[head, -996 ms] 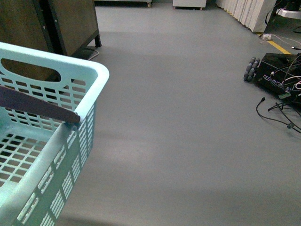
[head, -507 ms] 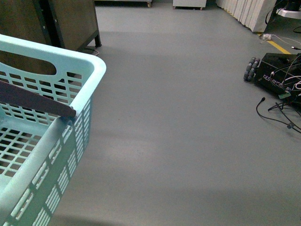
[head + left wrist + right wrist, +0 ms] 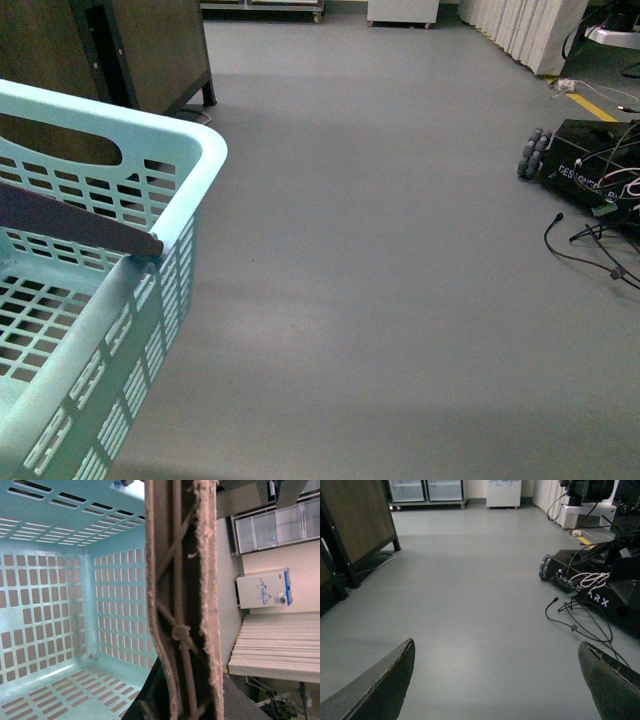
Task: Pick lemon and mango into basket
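**Basket is carried, no fruit is found yet**

The handle (image 3: 182, 580) of the basket (image 3: 110, 300) is held between the jaws of the left gripper (image 3: 187, 707). Only dark bits of those jaws are seen, one on each side of the handle. The tight hold is therefore judged from the way the basket hangs below them and seems lifted off the floor (image 3: 380, 300). The jaws of the right gripper (image 3: 496, 647) are spread wide, and nothing is held between them.

A small change is seen in the front view. Since a moment ago the corner of the basket has been swung a little to the side and back. The black cart (image 3: 590, 150) and the brown cabinet (image 3: 150, 40) have also slid slightly lower in the picture. From this it is judged that the robot is being moved, with the basket carried along.

No lemon and no mango are seen anywhere. Below the left jaws only the bare walls and bottom of the basket are shown, full of little slots. Ahead of the right jaws only grey floor is seen, with the cart and its cables (image 3: 590, 250) well beyond.

So neither fruit has been picked, and the task is judged to be near its start. The fruit must be found first. The free right jaws are likely to be used for the picking.
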Tool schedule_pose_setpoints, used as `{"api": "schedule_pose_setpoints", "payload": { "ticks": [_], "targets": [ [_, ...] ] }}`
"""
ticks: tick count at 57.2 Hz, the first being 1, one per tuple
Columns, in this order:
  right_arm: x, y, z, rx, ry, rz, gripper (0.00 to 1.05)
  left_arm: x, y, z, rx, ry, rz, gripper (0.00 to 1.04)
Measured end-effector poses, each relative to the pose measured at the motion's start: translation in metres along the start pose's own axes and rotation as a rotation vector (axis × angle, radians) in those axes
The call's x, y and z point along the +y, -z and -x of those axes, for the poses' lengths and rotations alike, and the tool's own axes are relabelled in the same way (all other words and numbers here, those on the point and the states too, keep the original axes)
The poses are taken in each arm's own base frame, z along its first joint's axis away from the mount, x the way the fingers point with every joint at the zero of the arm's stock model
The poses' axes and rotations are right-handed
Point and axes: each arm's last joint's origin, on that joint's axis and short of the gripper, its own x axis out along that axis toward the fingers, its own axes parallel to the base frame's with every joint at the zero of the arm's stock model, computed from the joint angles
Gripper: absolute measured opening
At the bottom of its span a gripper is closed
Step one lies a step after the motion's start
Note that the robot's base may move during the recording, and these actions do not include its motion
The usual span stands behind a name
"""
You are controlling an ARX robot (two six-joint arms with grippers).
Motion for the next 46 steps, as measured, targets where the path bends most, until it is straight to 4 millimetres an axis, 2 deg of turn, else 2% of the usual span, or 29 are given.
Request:
{"api": "schedule_pose_setpoints", "payload": {
  "ticks": [46],
  "targets": [
    [0.0000, 0.0000, 0.0000, 0.000, 0.000, 0.000, 0.96, -0.0006, -0.0001, 0.0003, -0.001, 0.002, 0.001, 0.06]
  ]
}}
